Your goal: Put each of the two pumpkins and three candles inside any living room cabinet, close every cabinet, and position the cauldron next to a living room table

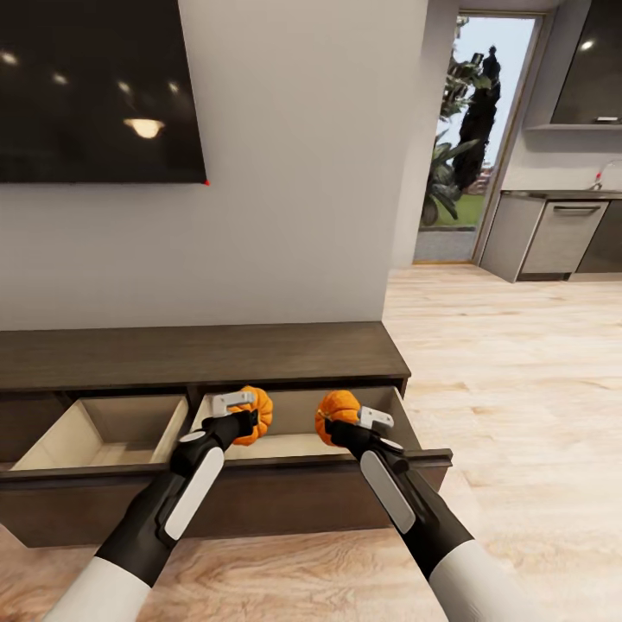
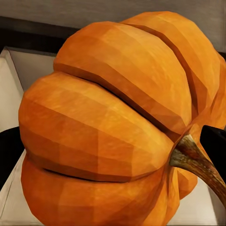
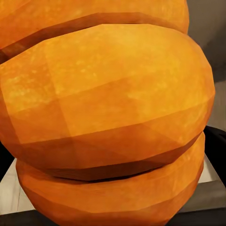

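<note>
black forearms, white panels, sleeves

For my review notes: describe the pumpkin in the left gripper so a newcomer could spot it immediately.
Below the wall TV, the long dark cabinet has its drawer pulled open. Two orange pumpkins hang over its right compartment; this pumpkin is the one nearer the divider, in the left gripper.

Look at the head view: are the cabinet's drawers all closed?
No, the cabinet has its drawers pulled open, and both pumpkins, left and right, are held over the right-hand one.
</note>
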You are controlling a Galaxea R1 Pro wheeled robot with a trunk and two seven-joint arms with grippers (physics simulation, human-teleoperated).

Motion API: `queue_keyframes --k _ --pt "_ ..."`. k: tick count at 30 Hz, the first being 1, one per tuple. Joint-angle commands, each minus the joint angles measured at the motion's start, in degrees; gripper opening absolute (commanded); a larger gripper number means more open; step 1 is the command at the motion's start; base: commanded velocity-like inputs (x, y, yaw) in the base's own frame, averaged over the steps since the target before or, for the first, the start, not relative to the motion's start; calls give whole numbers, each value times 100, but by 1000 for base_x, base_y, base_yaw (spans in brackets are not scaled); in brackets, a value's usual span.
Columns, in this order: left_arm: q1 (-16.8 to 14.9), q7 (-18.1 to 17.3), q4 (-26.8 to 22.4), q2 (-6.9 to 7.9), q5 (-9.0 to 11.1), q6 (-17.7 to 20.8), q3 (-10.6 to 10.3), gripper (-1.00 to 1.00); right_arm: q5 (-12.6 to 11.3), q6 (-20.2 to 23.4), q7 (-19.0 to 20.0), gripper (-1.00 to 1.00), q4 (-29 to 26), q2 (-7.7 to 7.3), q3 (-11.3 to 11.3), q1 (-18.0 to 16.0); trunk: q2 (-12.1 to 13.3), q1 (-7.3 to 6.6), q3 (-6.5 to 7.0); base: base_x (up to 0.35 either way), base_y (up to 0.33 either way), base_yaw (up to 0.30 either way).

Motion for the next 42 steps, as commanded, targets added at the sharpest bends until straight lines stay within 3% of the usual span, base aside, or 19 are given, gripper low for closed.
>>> queue_keyframes --k 1,24,32,36,42 --pt "-5 60 -8 3 51 14 -21 -100 -49 11 -46 -100 -7 -4 10 -5 -3 -1 -6 0 0 0" --pt "-5 57 -34 -3 51 41 -106 -100 -68 35 -49 -100 -1 -9 -9 -6 -3 -1 -6 111 0 0" --pt "-5 60 -64 -8 51 45 -222 -100 -68 239 -51 -100 2 -9 -11 -6 -3 -1 -6 48 0 0" --pt "-7 52 -80 -12 51 162 -233 -100 -68 266 -59 -100 1 -9 -16 -11 -3 -1 -6 5 0 0" --pt "-102 59 -86 -17 63 547 -221 -100 -68 341 -76 -100 5 -9 -21 -14 -11 14 -139 1 0 0"
